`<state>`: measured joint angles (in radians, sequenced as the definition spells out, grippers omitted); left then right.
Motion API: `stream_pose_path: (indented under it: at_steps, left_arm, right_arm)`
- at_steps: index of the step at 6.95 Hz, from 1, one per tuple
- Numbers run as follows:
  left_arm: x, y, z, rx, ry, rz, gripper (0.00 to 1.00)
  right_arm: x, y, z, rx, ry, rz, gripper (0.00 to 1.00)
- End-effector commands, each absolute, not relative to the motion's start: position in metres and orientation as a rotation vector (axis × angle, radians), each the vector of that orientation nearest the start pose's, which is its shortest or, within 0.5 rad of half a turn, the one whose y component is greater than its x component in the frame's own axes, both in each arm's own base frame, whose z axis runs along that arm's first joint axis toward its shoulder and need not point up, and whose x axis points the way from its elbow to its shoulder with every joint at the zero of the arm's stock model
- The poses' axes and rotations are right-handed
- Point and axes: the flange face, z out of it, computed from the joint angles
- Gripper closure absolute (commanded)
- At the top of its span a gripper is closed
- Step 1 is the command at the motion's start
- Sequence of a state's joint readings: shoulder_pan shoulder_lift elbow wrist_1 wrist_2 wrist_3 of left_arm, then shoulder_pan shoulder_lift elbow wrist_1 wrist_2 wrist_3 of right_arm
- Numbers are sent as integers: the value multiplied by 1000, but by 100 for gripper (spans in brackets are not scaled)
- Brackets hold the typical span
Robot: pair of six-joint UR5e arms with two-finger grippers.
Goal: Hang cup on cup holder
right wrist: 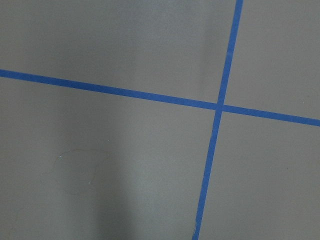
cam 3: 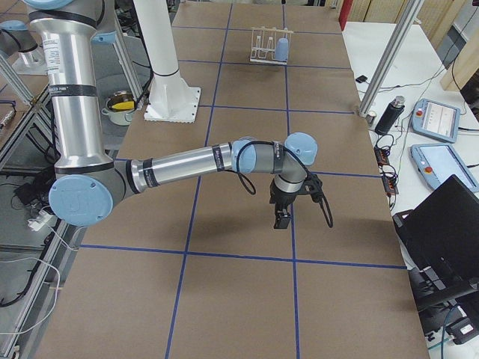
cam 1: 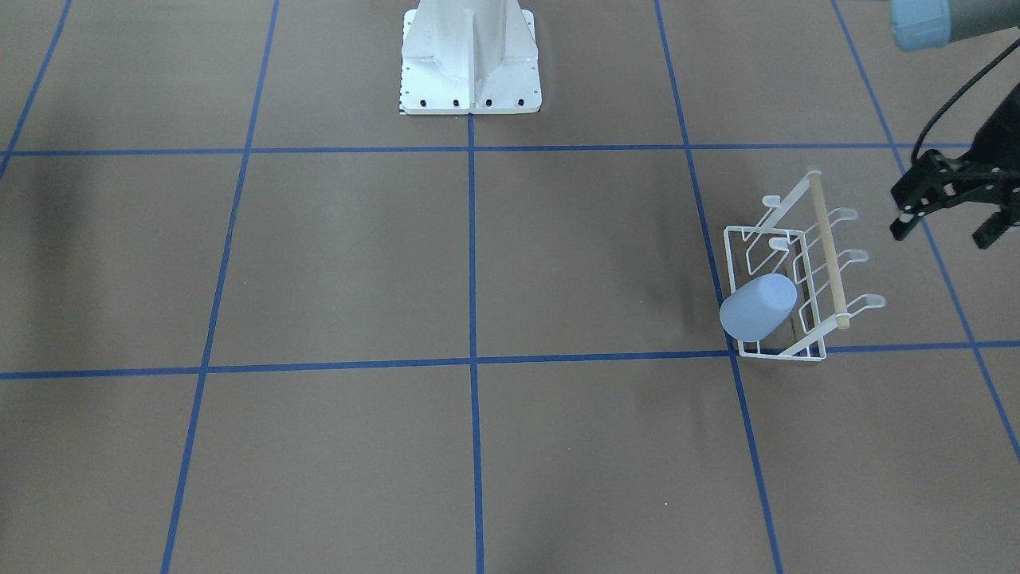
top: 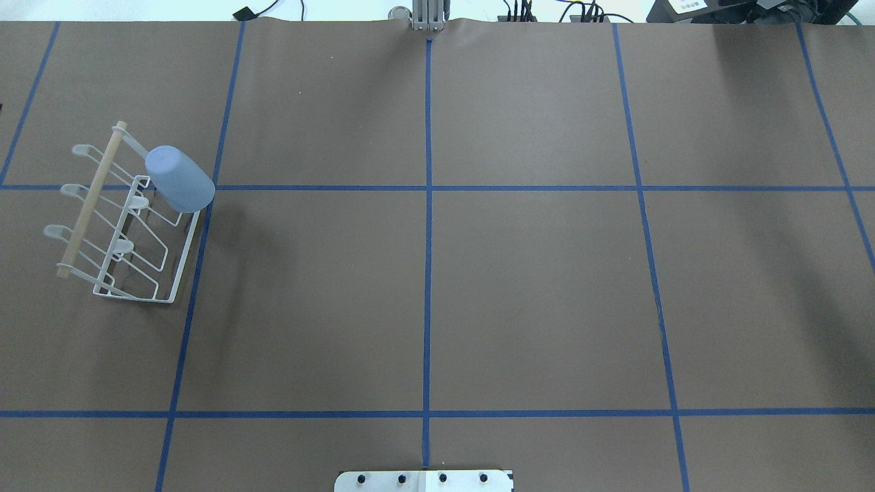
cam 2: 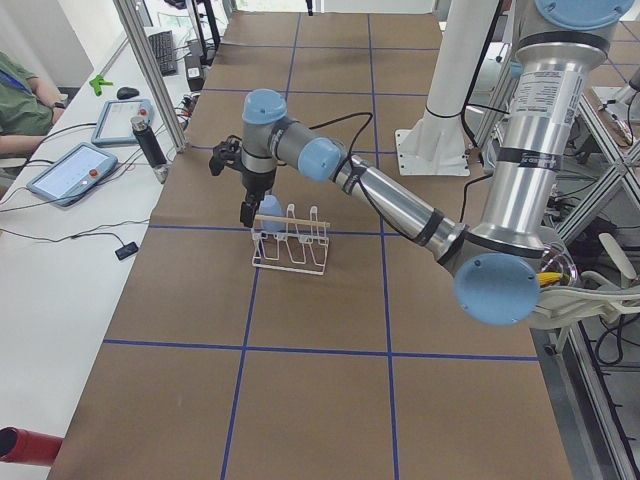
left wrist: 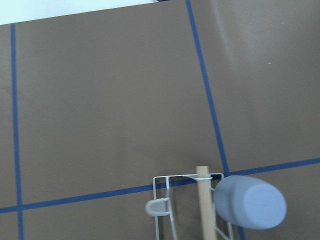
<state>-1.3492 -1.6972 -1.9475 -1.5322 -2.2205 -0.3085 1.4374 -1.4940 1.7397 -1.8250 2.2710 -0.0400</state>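
- The cup (top: 180,179) is up on the cup holder (top: 123,246), seated at the end spot of the row facing the table's middle. It is tilted, not upright, and it hides the prong beneath it.
- The holder stands on its wire base near the table's left end, with its wooden rod (top: 89,205) along the top. Five prong tips (top: 68,189) show bare.
- The left gripper (cam 1: 943,234) hangs above the table near the rack, apart from the cup. From the front it shows beyond the rod. Its fingers (cam 1: 907,214) are spread wide with nothing between them.
- Its wrist camera looks down on the rod's end, with the cup just beside it.
- The right gripper (cam 3: 282,217) hangs over the brown table (top: 533,294), well apart from the cup. Whether it is spread or closed cannot be told.
- Blue tape lines (top: 428,273) grid the table.
- The white pedestal (cam 1: 470,64) stands at the robot's edge.
- An operator (cam 2: 20,95) sits alongside.
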Motion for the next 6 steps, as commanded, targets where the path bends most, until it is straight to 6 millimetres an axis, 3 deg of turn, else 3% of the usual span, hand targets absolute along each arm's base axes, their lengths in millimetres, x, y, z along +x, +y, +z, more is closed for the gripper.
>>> stream_pose_path:
  at_steps: [1, 3, 4, 5, 6]
  left_arm:
    - [-20, -518, 504, 208, 675, 57, 2]
    - [-71, -527, 560, 166, 651, 24, 2]
    - [-75, -536, 554, 179, 652, 23, 2]
    - [-75, -527, 586, 172, 651, 19, 2]
    - [-75, -512, 634, 178, 645, 23, 2]
  right_arm:
    - [21, -510, 581, -51, -702, -120, 0]
    - [44, -495, 595, -43, -756, -65, 0]
    - [51, -489, 599, -43, -784, -45, 0]
    - [60, -480, 607, -50, -789, -22, 0]
    - [61, -474, 609, -53, -803, -17, 0]
